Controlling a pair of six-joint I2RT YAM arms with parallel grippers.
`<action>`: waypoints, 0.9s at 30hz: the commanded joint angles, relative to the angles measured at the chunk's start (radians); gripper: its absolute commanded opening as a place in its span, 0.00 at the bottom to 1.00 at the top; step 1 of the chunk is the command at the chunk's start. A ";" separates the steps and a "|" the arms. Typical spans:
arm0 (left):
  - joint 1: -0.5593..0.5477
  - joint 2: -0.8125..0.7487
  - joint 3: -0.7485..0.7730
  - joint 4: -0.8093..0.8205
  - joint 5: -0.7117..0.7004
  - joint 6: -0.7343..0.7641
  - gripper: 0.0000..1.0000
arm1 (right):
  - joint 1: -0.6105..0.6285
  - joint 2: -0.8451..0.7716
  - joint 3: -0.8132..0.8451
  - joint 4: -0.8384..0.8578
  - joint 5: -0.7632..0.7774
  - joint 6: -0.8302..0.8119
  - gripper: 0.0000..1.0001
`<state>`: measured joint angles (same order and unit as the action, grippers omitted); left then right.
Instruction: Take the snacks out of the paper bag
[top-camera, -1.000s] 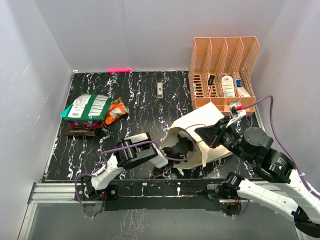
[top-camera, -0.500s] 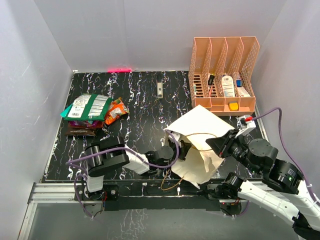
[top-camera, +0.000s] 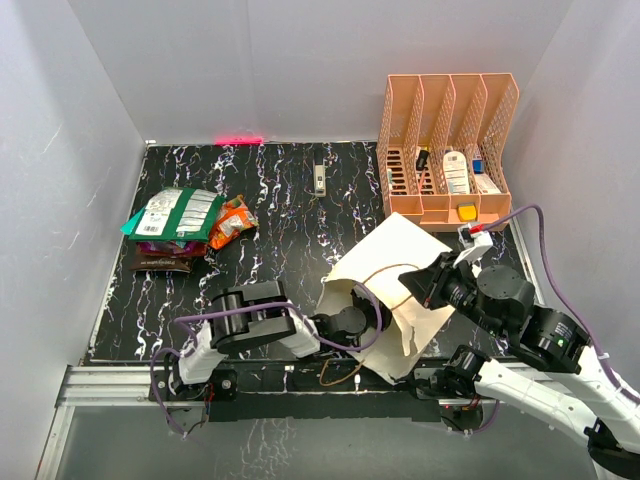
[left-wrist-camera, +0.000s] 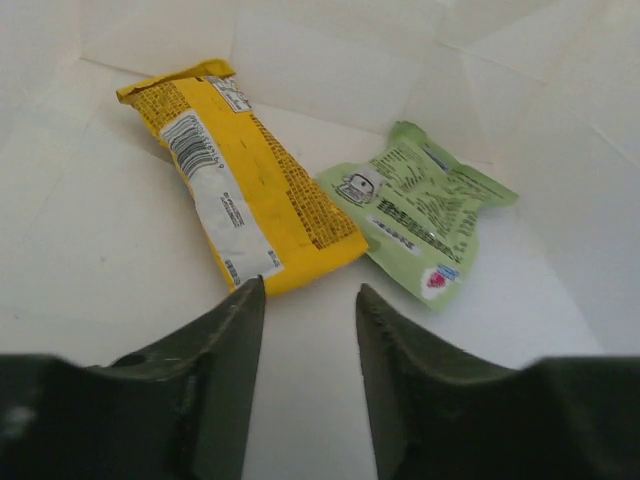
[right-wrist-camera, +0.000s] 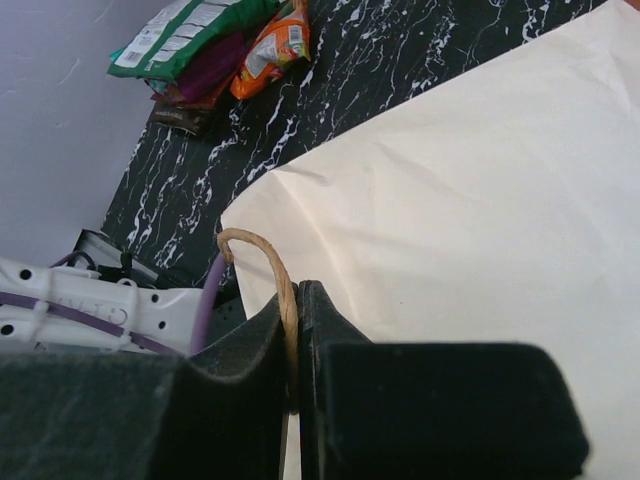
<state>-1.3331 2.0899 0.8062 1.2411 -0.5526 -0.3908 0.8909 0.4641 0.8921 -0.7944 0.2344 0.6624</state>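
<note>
The cream paper bag (top-camera: 395, 262) lies on its side near the table's front, mouth toward the left arm. My left gripper (left-wrist-camera: 310, 290) is open and empty inside the bag. Just beyond its tips lie a yellow packet (left-wrist-camera: 240, 175) and a light green packet (left-wrist-camera: 420, 210) on the bag's inner wall. In the top view the left gripper (top-camera: 362, 318) sits in the bag's mouth. My right gripper (right-wrist-camera: 297, 300) is shut on the bag's brown cord handle (right-wrist-camera: 262, 262), holding the bag's upper side (right-wrist-camera: 470, 190) up; it also shows in the top view (top-camera: 420, 285).
A pile of packets, green (top-camera: 172, 213), orange (top-camera: 232, 221), purple and dark brown, lies at the table's left. The peach mesh organiser (top-camera: 445, 150) with small bottles stands at the back right. A small grey object (top-camera: 319, 180) lies at the back centre. A second cord handle (top-camera: 338, 372) hangs over the front edge.
The left gripper has pushed deeper into the bag's mouth. The right gripper, still holding the handle, has moved lower, and the bag's top has changed shape with it.
</note>
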 joint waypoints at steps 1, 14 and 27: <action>0.000 0.043 0.081 0.122 -0.107 0.067 0.47 | 0.002 0.015 0.051 0.110 -0.022 -0.018 0.07; 0.003 0.261 0.326 0.173 -0.315 0.310 0.81 | 0.002 0.014 0.064 0.130 -0.059 -0.013 0.07; 0.053 0.394 0.374 0.281 -0.362 0.539 0.54 | 0.002 0.000 0.082 0.124 -0.070 -0.011 0.07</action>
<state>-1.3052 2.4859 1.1915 1.4876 -0.8833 0.0906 0.8906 0.4835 0.9226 -0.7288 0.1612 0.6559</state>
